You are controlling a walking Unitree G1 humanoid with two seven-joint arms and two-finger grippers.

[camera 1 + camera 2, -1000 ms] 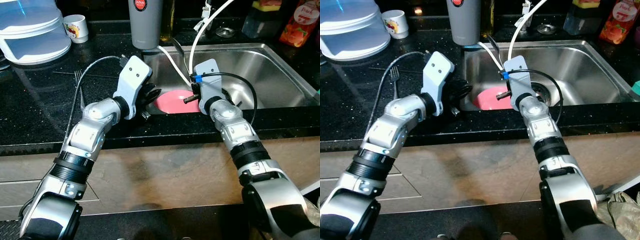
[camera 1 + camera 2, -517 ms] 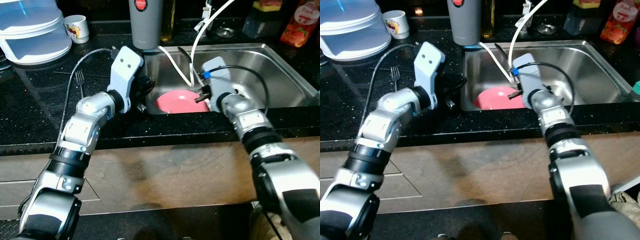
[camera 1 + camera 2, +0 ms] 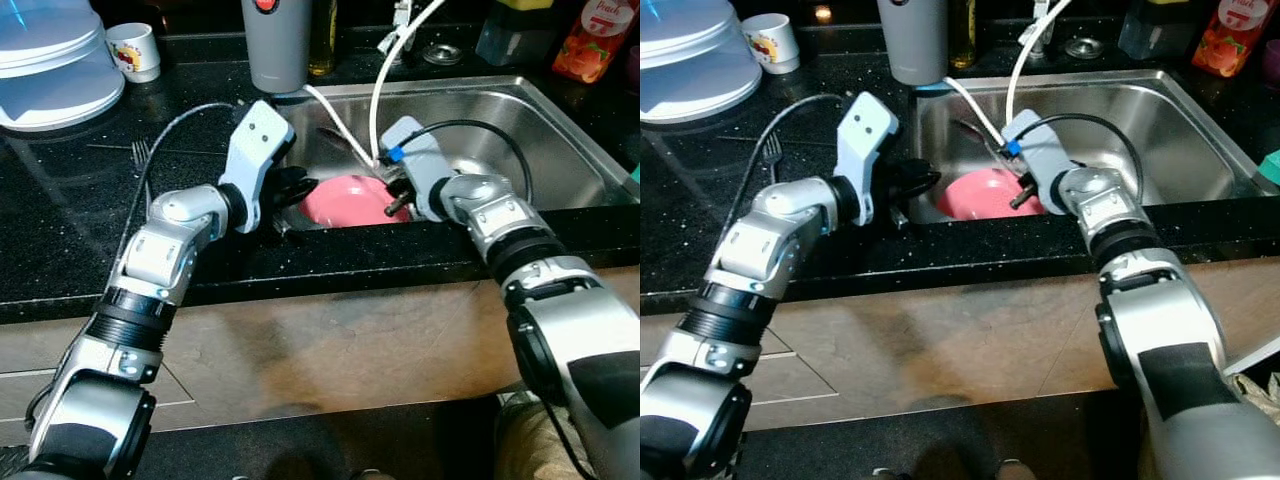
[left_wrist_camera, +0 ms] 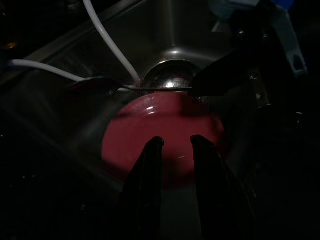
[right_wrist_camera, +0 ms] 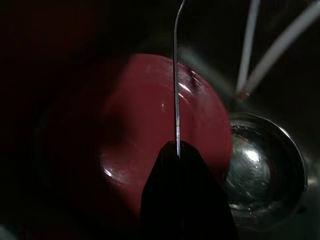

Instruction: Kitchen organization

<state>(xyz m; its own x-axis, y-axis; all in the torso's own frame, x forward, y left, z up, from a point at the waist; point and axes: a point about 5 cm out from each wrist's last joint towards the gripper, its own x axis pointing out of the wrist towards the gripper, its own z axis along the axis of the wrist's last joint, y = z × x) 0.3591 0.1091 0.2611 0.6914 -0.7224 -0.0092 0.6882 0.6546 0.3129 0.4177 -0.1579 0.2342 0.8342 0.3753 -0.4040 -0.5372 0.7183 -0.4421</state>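
A pink plate [image 3: 345, 197] lies flat in the left end of the steel sink [image 3: 545, 130]. My left gripper [image 3: 305, 187] reaches over the sink's left rim. Its two black fingers [image 4: 150, 165] stand a little apart, open and empty, just above the plate's near edge [image 4: 165, 125]. My right gripper [image 3: 392, 198] hangs over the plate's right side. It is shut on the thin handle of a metal utensil [image 5: 176, 75], which stretches across the plate [image 5: 145, 125] toward the sink's back left. The utensil's far end [image 4: 95, 82] looks like a spoon bowl.
Two white hoses [image 3: 372, 90] drop into the sink beside the right gripper. The drain [image 5: 260, 165] lies just past the plate. A fork [image 3: 140, 155] lies on the black counter at left, with a mug [image 3: 132, 50], a grey tumbler [image 3: 275, 45] and a plastic container [image 3: 50, 60] behind.
My left gripper has barely moved and is still over the sink rim by the plate. My right forearm has turned, so its gripper now points leftward across the plate with the utensil.
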